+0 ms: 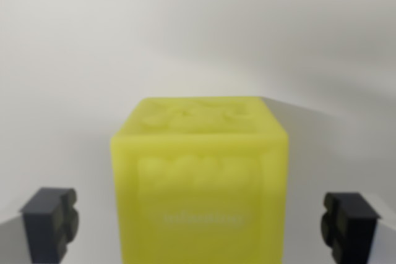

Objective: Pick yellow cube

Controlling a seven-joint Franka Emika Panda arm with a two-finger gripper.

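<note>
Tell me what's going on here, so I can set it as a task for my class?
A robot arm's gripper is lined up around a yellow cube on a plain white surface. Its two dark fingers sit apart, one on each side of the cube, with gaps between them and its faces. The cube has blurred raised shapes. Nothing is gripped yet.

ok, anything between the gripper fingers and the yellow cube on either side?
Nothing visible. The yellow cube sits between the two fingers of the gripper, with only bare white surface in the gaps at the wrist view's left and right. Neither finger touches it yet.
</note>
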